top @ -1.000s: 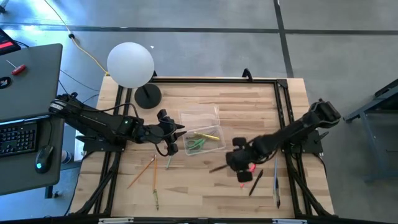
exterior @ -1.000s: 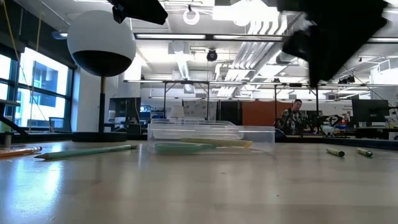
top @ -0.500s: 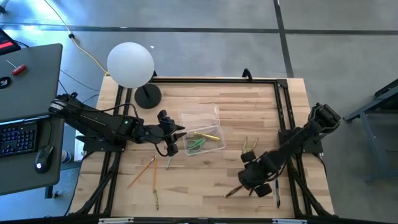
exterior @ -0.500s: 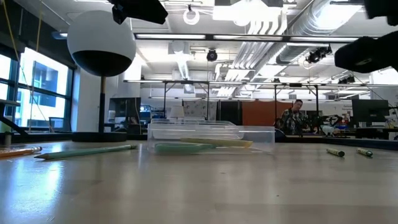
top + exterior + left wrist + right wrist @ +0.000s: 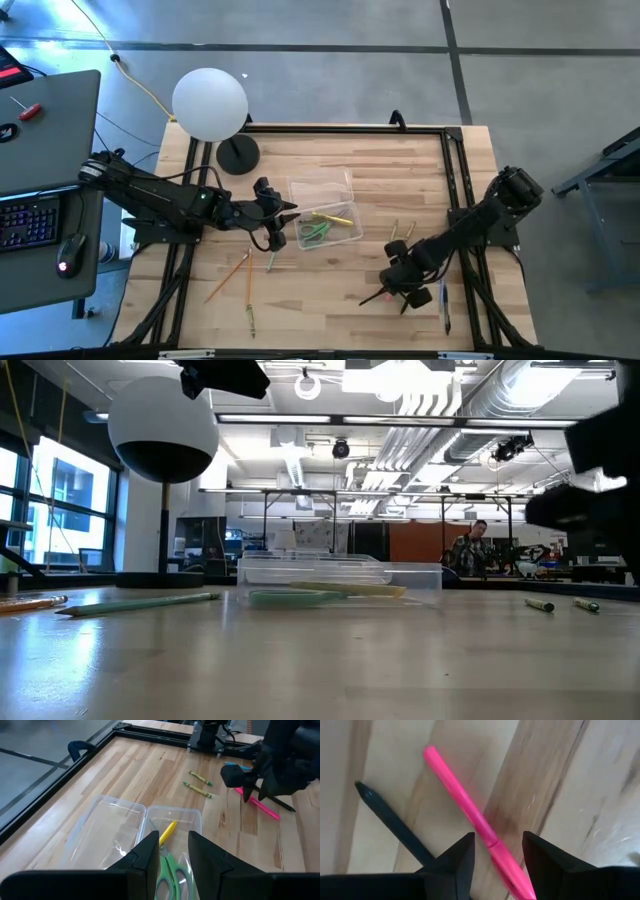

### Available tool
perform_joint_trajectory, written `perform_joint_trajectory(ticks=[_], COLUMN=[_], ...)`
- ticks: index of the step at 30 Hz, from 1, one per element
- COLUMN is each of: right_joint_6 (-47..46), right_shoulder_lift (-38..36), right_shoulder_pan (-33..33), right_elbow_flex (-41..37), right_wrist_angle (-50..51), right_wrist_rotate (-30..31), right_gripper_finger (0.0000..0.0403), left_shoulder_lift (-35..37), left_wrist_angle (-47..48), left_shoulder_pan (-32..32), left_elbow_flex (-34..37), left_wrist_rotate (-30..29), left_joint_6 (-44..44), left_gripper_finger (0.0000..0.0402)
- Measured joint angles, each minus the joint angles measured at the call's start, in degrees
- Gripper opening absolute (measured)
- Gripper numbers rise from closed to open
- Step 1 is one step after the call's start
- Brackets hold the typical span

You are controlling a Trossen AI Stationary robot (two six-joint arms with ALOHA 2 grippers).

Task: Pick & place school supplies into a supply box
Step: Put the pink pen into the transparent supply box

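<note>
Progress so far looks partial from my seat: the clear box (image 5: 325,212) sits mid-table with its lid flung open, and inside I can make out the green scissors (image 5: 170,870) and a yellow stick (image 5: 167,831), so two items are home. Everything else is out on the wood. Near the left arm, two orange pencils (image 5: 227,277) and a green pencil (image 5: 251,318) lie apart from the box toward the table's front edge. Over on the right, two small yellow-green crayons (image 5: 199,777) rest between the box and the right arm, and a blue-tipped pen (image 5: 444,305) lies by the rail. My right gripper (image 5: 497,852) hangs directly over the pink pen (image 5: 470,815), fingers partly open on either side of it and nothing gripped yet; a black pen (image 5: 392,822) lies just beside it, so I judge a clean pinch needs care not to catch both. My left gripper (image 5: 172,852) hovers above the box, fingers parted a little and empty. By my count, most of the job remains.
</note>
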State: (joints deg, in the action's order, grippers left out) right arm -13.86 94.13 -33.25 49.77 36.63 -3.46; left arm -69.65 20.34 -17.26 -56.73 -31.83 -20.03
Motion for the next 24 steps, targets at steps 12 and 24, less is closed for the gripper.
perform_joint_trajectory(ticks=[12,24], right_joint_6=[1.07,-1.54], right_shoulder_lift=[-0.23,0.17], right_shoulder_pan=[0.32,1.6], right_elbow_flex=[-4.86,3.25], right_wrist_angle=[-6.94,-12.83], right_wrist_rotate=[4.02,20.08], right_gripper_finger=[0.0088,0.0037], left_shoulder_lift=[0.0,0.0], left_wrist_angle=[0.87,0.86], left_shoulder_pan=[0.0,0.0], left_elbow_flex=[0.0,0.0], left_wrist_rotate=[0.25,0.38], left_joint_6=[0.0,0.09], left_gripper_finger=[0.0136,0.0136])
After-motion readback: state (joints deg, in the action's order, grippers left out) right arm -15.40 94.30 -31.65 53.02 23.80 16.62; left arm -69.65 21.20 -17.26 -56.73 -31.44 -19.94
